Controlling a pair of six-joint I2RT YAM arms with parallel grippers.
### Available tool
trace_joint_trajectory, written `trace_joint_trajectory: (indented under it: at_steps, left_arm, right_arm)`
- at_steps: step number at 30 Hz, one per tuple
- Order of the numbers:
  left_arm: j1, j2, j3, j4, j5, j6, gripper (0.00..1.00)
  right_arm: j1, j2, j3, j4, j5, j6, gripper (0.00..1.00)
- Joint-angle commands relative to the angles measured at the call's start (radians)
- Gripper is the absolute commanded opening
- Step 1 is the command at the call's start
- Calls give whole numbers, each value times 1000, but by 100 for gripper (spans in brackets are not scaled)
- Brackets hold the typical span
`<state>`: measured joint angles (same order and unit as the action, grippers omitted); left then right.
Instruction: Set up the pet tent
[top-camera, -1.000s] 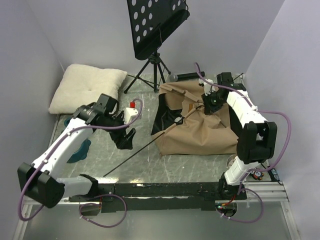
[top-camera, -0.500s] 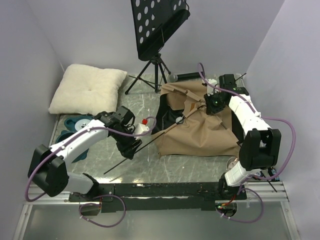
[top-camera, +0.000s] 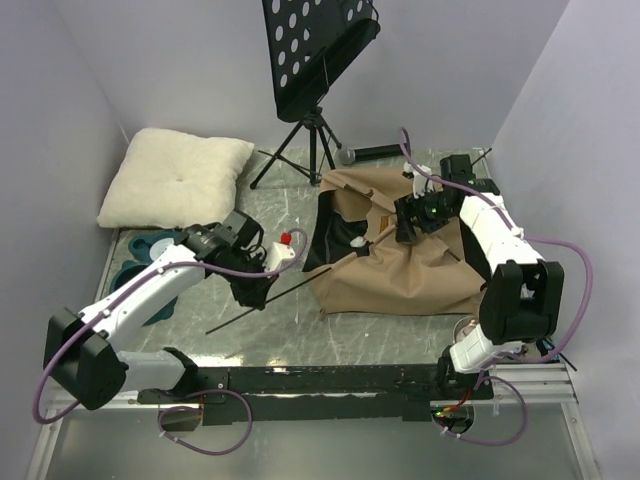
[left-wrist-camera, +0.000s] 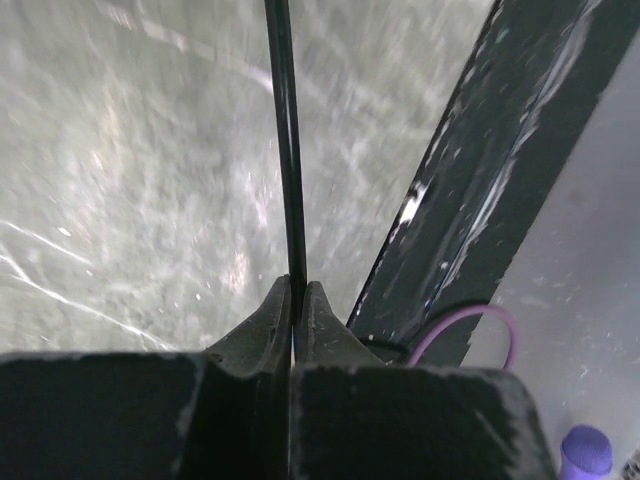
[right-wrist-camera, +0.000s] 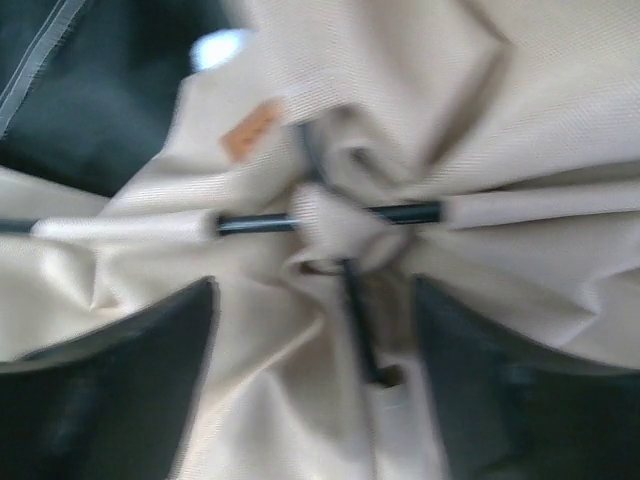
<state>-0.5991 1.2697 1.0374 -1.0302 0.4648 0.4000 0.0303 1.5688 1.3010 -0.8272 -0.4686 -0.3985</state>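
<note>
The pet tent (top-camera: 400, 272) lies crumpled at the right of the table, tan fabric with its black lining showing on the left side. A thin black pole (top-camera: 300, 285) sticks out of it toward the front left. My left gripper (top-camera: 256, 292) is shut on that pole; in the left wrist view the pole (left-wrist-camera: 285, 150) runs straight out from the closed gripper (left-wrist-camera: 297, 296). My right gripper (top-camera: 404, 226) hovers open over the tent's top. In the right wrist view the gripper (right-wrist-camera: 315, 345) straddles bunched fabric (right-wrist-camera: 520, 110), pole sleeves (right-wrist-camera: 330, 216) and an orange label (right-wrist-camera: 250, 130).
A cream pillow (top-camera: 175, 175) lies at the back left. A music stand (top-camera: 315, 50) on a tripod stands at the back, with a microphone (top-camera: 370, 153) beside it. Blue bowls (top-camera: 140, 262) sit under the left arm. A black rail (top-camera: 330, 378) runs along the near edge.
My left arm came down to the pole and its jaws closed on it. My right gripper opened and let go of the tent's top.
</note>
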Motion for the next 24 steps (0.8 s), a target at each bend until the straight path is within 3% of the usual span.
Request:
trace_joint_trajectory:
  at_steps: [1, 5, 11, 15, 24]
  left_arm:
    - [-2, -56, 90, 59, 112, -47, 1]
    - [-2, -79, 93, 148, 135, -116, 1]
    - [-1, -70, 105, 245, 153, -196, 1]
    - [1, -64, 110, 268, 187, -245, 1]
    - [27, -69, 113, 282, 316, -285, 1]
  right_arm:
    - [29, -163, 18, -30, -156, -95, 100]
    - [130, -249, 20, -46, -205, -207, 100]
    - [402, -409, -124, 143, -269, -299, 100]
    - [514, -411, -157, 218, -261, -332, 97]
    - [727, -402, -227, 367, -193, -448, 70]
